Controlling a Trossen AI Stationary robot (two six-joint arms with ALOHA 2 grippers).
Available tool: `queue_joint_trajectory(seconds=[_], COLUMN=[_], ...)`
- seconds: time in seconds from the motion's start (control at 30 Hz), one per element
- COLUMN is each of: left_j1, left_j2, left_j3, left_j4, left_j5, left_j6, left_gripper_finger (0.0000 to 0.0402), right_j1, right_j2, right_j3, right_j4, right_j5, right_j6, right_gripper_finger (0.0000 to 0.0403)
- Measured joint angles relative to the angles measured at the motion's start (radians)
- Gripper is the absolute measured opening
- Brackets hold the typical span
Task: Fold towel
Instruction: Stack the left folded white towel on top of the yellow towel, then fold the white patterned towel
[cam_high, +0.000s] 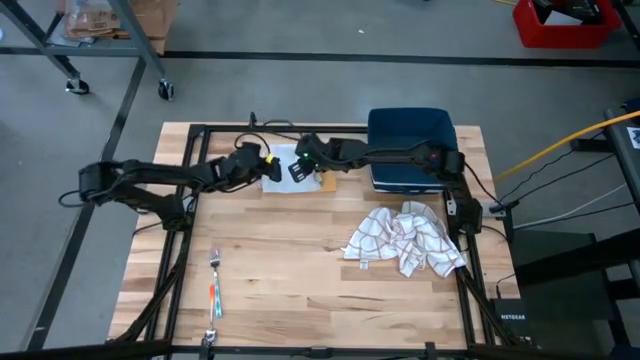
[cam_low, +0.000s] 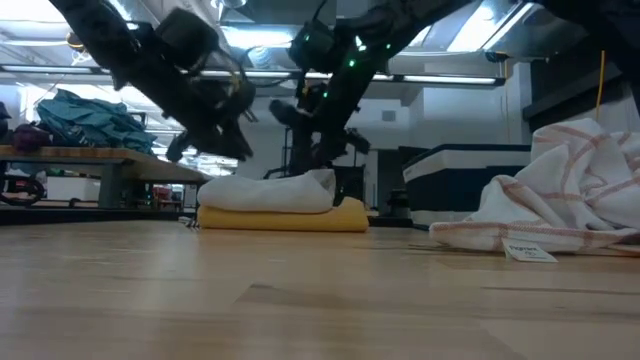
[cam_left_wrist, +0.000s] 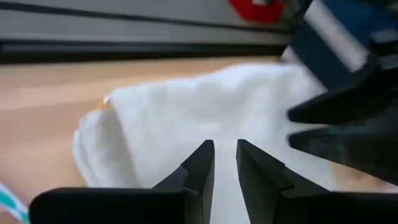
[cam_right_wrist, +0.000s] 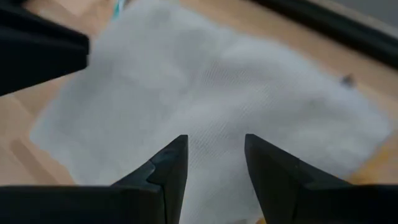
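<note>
At upper centre of the high view, a folded white towel (cam_high: 283, 166) lies flat on a yellow cloth (cam_high: 326, 182), near the back edge of the wooden table (cam_high: 290, 260). Left gripper (cam_high: 268, 163) hovers over the towel's left side; fingers (cam_left_wrist: 200, 167) nearly together with a narrow gap, nothing between them. Right gripper (cam_high: 300, 165) hovers over the towel's right side; fingers (cam_right_wrist: 175, 163) spread apart, released, grasping nothing. Low view: both grippers above the stack, not touching it. A crumpled checked towel (cam_high: 408, 240) lies at right of the frame, a dark blue bin (cam_high: 410, 148) above it. A fork (cam_high: 214, 290) lies at lower left.
</note>
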Motion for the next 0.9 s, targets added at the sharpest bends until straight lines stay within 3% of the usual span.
queue_joint_trajectory(seconds=[0.3, 0.5, 0.67, 0.9], left_j1=[0.024, 0.026, 0.025, -0.011], left_j2=[0.198, 0.233, 0.152, -0.099], left_j3=[0.000, 0.002, 0.000, 0.000], left_j4=[0.005, 0.011, 0.004, 0.084], left_j5=[-0.004, -0.003, 0.032, 0.038], left_j6=[-0.004, -0.060, -0.073, 0.067], left_gripper_finger=[0.0042, 0.0030, 0.0018, 0.0001], right_j1=[0.000, 0.000, 0.000, 0.001], right_j2=[0.086, 0.086, 0.048, -0.079], right_j3=[0.000, 0.001, 0.000, -0.001], right_j4=[-0.024, -0.041, -0.056, -0.052], right_j5=[-0.025, -0.018, -0.014, -0.008], right_j6=[0.000, -0.003, -0.008, -0.086], right_gripper_finger=[0.0163, 0.0163, 0.0163, 0.0163])
